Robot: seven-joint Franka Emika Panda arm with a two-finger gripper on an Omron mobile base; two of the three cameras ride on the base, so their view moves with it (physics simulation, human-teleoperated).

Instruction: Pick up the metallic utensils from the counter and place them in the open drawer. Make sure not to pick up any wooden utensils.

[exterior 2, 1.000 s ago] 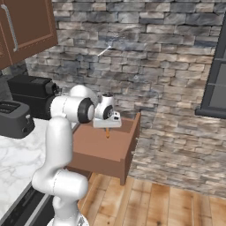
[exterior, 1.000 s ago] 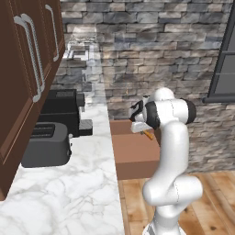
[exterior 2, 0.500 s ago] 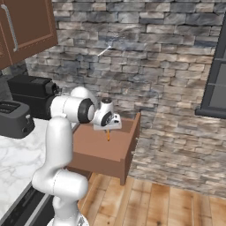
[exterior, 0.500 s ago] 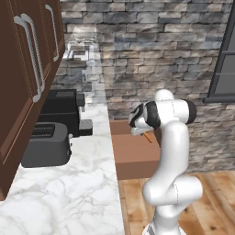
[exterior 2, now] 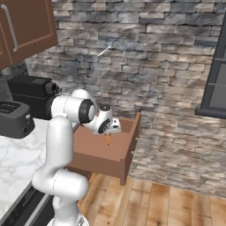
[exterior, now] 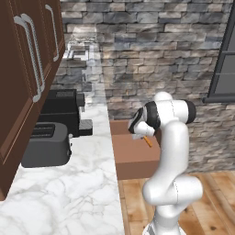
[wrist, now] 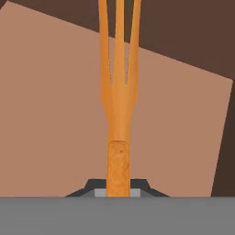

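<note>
The orange-handled utensil [wrist: 119,114], which in the hand view was seen to be a slim three-tined fork, was held by its textured handle between the fingers [wrist: 118,193], which were clamped on it from either side. The tines were seen projecting straight out ahead of the fingers, over the flat reddish-brown bottom of the open drawer [wrist: 55,119]; whether the tips were touching that bottom could not be told. In the right base view the gripper [exterior 2: 107,131] was seen above the drawer [exterior 2: 126,152], with the fork [exterior 2: 108,140] hanging below the fingers and pointing down into the box; in the left base view the same fork [exterior: 148,142] was seen slanting down from the gripper [exterior: 140,133] over the drawer [exterior: 135,153], beside the edge of the marble counter [exterior: 69,183]. The utensil was judged to be light, stiff and thin, so little clamping force would be needed, though a narrow handle taken partway along could be expected to swing or twist between the pads. A hold nearer the middle of the fork would have been steadier, but for a short drop into a shallow drawer the present hold was judged adequate. Being rigid and not fragile, the fork could be released from a low height without harm, and little rolling on the flat bottom was expected.
</note>
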